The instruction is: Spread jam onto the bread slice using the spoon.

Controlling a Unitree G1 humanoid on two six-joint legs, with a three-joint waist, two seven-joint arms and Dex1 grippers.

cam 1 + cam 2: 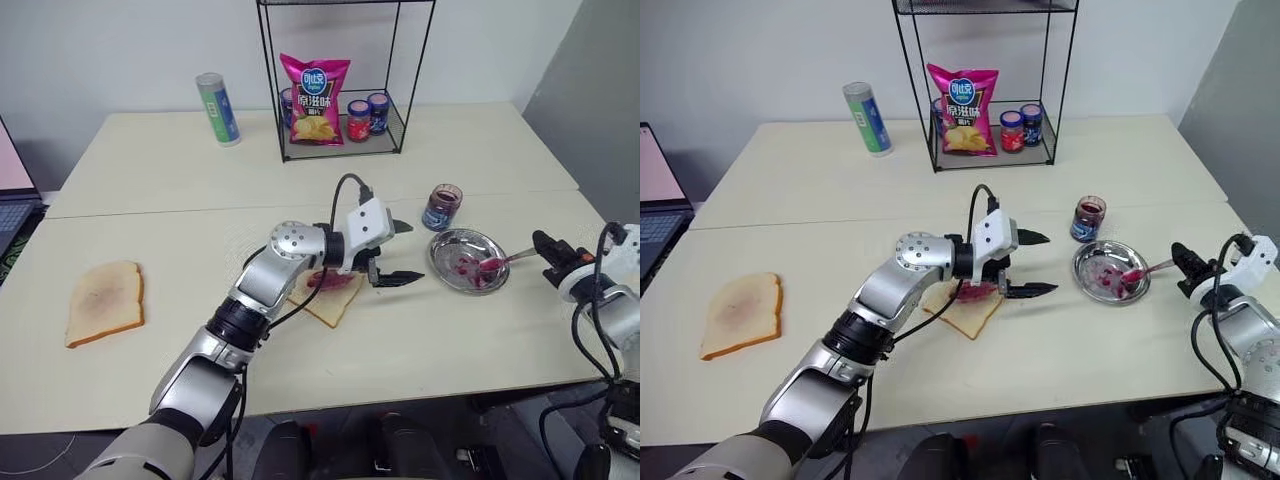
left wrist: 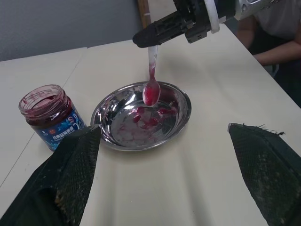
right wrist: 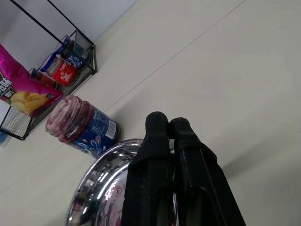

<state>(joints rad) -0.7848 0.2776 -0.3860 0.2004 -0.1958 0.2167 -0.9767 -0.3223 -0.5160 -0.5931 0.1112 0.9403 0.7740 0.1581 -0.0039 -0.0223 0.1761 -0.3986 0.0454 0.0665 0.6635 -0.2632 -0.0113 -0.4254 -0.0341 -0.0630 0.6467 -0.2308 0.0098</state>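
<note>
Right gripper (image 1: 541, 241), fingers clamped on the spoon (image 1: 505, 262), dips it into the metal dish (image 1: 468, 262) right of centre; left gripper (image 1: 392, 252) gapes beside the bread slice (image 1: 327, 297), mid-frame. Scoop generously, then carry it level.

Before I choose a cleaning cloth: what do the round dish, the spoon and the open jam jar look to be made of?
The round dish looks like polished metal, mirror-bright with reflections. The spoon, held by the right gripper, seems the same shiny silver metal, its bowl coated in jam. The open jam jar appears to be clear glass, jam showing through above a blue paper label.
</note>
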